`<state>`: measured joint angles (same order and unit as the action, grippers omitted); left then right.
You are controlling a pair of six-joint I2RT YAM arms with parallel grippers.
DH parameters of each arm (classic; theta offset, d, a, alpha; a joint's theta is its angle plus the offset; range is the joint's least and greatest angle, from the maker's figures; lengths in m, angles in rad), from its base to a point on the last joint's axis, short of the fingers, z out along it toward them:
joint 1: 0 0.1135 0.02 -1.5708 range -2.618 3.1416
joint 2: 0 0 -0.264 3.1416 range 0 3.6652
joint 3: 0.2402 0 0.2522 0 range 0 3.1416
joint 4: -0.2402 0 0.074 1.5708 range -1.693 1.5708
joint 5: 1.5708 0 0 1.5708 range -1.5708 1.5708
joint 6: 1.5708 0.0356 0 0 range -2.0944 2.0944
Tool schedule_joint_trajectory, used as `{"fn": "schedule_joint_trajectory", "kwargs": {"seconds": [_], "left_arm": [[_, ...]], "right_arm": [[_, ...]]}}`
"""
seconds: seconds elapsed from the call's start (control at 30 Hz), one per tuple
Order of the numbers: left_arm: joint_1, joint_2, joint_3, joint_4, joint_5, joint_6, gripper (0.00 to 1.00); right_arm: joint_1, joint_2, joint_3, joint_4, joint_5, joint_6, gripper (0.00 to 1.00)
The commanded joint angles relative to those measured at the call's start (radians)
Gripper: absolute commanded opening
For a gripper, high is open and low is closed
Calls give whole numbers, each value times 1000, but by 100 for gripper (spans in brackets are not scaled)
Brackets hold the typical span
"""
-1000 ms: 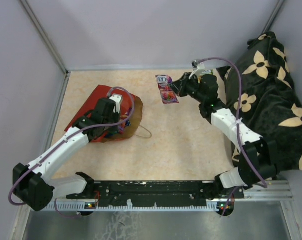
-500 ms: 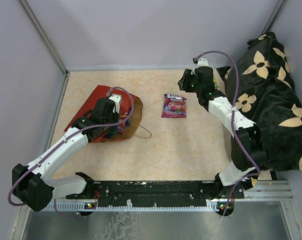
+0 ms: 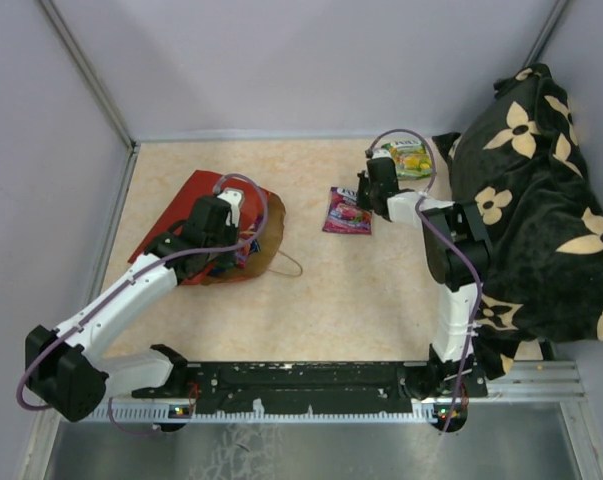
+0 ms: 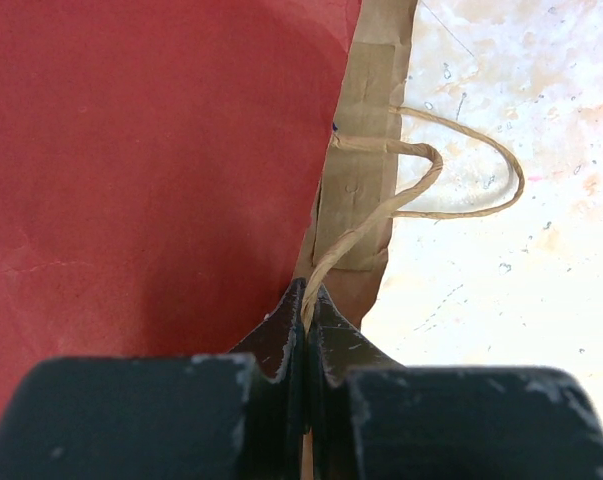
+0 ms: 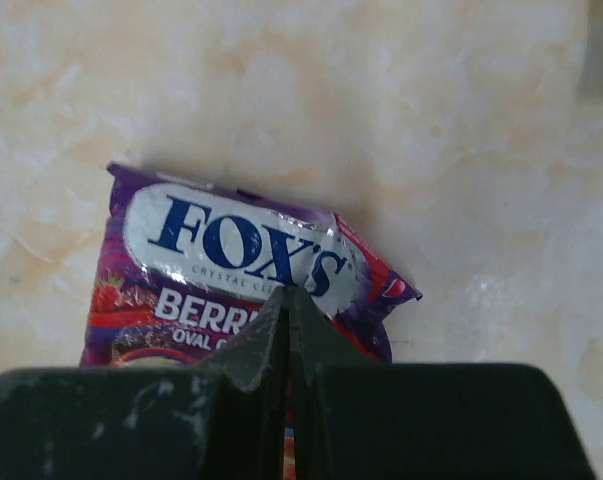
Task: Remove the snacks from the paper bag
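The red paper bag (image 3: pixel 186 195) lies flat at the left, its brown mouth towards the middle. It fills the left of the left wrist view (image 4: pixel 131 150). My left gripper (image 3: pixel 231 240) is shut on the bag's thin brown loop handle (image 4: pixel 381 215) at the mouth. Bits of coloured packets show at the mouth beside it. A purple Fox's candy packet (image 3: pixel 348 212) lies on the table in the middle. My right gripper (image 3: pixel 364 190) is shut, and its tips (image 5: pixel 289 300) hang just over that packet (image 5: pixel 241 250). A green packet (image 3: pixel 409 158) lies behind the right gripper.
A black cloth with cream flowers (image 3: pixel 541 200) is heaped along the right side, close to the right arm. Grey walls close in the beige table (image 3: pixel 361 290) at the back and left. The bag's other handle loop (image 3: pixel 286 262) lies on the table.
The purple packet, held up by my right gripper a second ago, now lies flat on the table. The right gripper swung back, then came down over it. The left arm has not moved.
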<state>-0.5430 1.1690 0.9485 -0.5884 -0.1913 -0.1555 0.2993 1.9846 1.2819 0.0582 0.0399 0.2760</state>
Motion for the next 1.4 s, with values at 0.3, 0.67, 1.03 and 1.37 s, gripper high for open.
{"fn": "schedule_joint_trajectory", "kwargs": {"seconds": [0.3,0.67,1.03,1.37], "left_arm": [[7,14,-1,-11,-25,14,3],[10,12,1,-10,-17,15,3],[11,1,-6,-10,-16,14,3],[12,6,-4,-9,-20,17,3]], "right_arm": [[4,-22,150,-100,-43,-2,10],[145,-251,-15,-133,130,29,99],[222,-82,-136,-87,393,161,92],[204,28,-23,-62,300,57,90]]}}
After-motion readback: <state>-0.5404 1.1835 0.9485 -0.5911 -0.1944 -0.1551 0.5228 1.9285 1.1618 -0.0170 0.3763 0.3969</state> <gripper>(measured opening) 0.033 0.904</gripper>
